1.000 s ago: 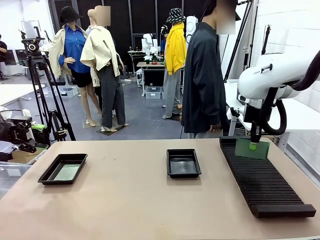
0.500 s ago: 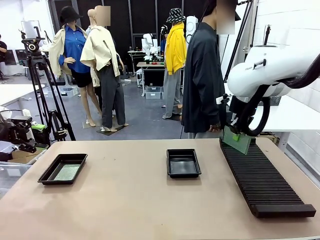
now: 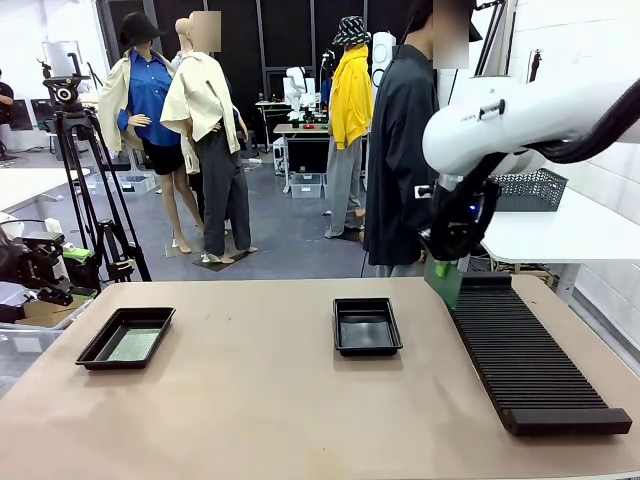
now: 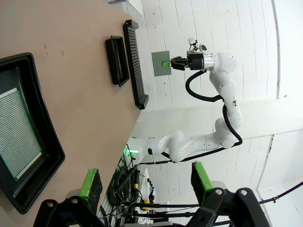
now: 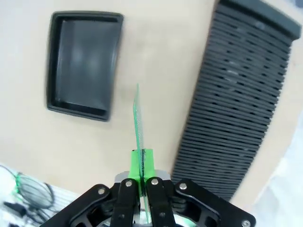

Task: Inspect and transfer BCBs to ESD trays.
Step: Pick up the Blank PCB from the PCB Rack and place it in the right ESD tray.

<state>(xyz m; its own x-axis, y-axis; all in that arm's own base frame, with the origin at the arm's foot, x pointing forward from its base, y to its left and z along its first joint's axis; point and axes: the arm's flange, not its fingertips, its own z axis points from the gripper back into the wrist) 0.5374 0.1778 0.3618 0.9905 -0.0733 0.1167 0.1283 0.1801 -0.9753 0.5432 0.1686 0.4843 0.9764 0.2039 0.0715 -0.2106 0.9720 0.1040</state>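
the right gripper (image 5: pixel 141 176) is seen pressed shut on one edge of a green bcb (image 5: pixel 137 118). the board is pinched between the green pads and shown edge-on, standing straight out ahead of the jaws. in the front view the board is held hanging below the jaws, clear of the table (image 3: pixel 270 410) and over the far end of the black slotted rack (image 3: pixel 525 360). from the left wrist view the held board is seen flat-on and well apart from the rack.

in the right wrist view, an empty esd tray (image 5: pixel 85 16) lies on the table ahead of the jaws and to the left of the pinched board. the rack lies ahead and to the right, and bare tabletop is seen directly beyond the board's tip. no board is seen in any of the rack's slots that show.

the left gripper (image 4: pixel 146 178) is held with its jaws spread wide, and nothing is seen between the green pads. the other esd tray (image 3: pixel 98 342) lies ahead of these jaws and off to their left side. a second bcb (image 4: pixel 16 132) is laid flat inside it, with its dotted green face up. that board is well apart from the left fingertips.

a mannequin in a dark coat (image 3: pixel 405 150) is seen standing beyond the far side of the table, just behind the right gripper.
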